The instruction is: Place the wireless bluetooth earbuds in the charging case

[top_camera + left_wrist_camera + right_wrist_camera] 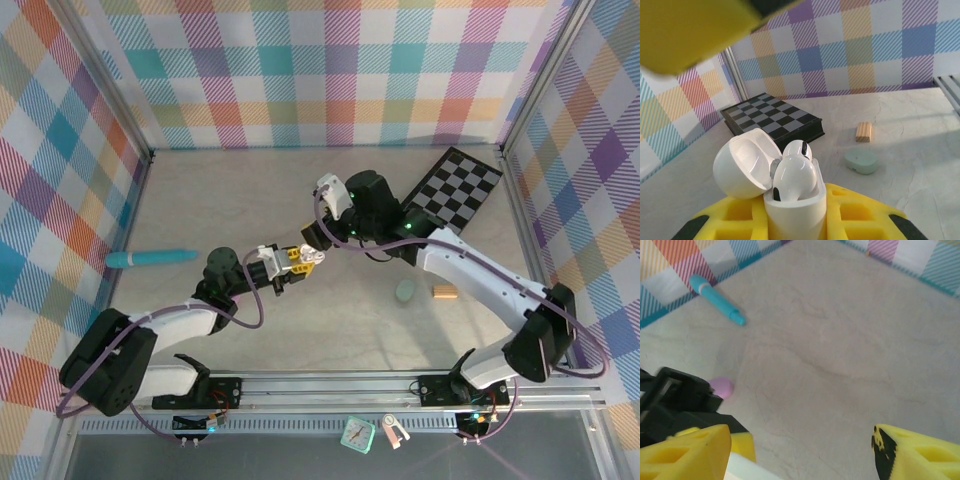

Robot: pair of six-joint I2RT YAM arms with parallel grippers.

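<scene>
Where the left arm (190, 320) and the right arm (470, 275) meet over the middle of the bench (250, 180), the left jaws are clenched on a white charging case (794, 210). Their yellow pads (860, 215) grip its lower body, so the case stands upright, and in the left wrist view its hinged lid (742, 165) is thrown back to the left. The white earbuds (794, 179) sit inside the case, one in the front socket and the other just behind it. Their rounded heads stand above the rim.

The right jaws are released. Their two yellow fingers (687, 452) are spread wide with nothing between them, and they hang close over the case. In the right wrist view a sliver of white shows beside the left finger at the bottom edge. A blurred yellow finger also crosses the upper left corner of the left wrist view.

To the right of the arms, a closed mint green case (860, 161) lies flat on the bench, with a small wooden block (863, 131) just beside it. A folded chessboard (772, 122) lies farther back, near the plaid wall. Well apart on the left side of the bench lies a teal marker (717, 299). In the right wrist view, a small lilac rounded thing (721, 387) rests on the bench, partly hidden behind a black part of the left arm. I cannot tell whether it is a case or a bud.
</scene>
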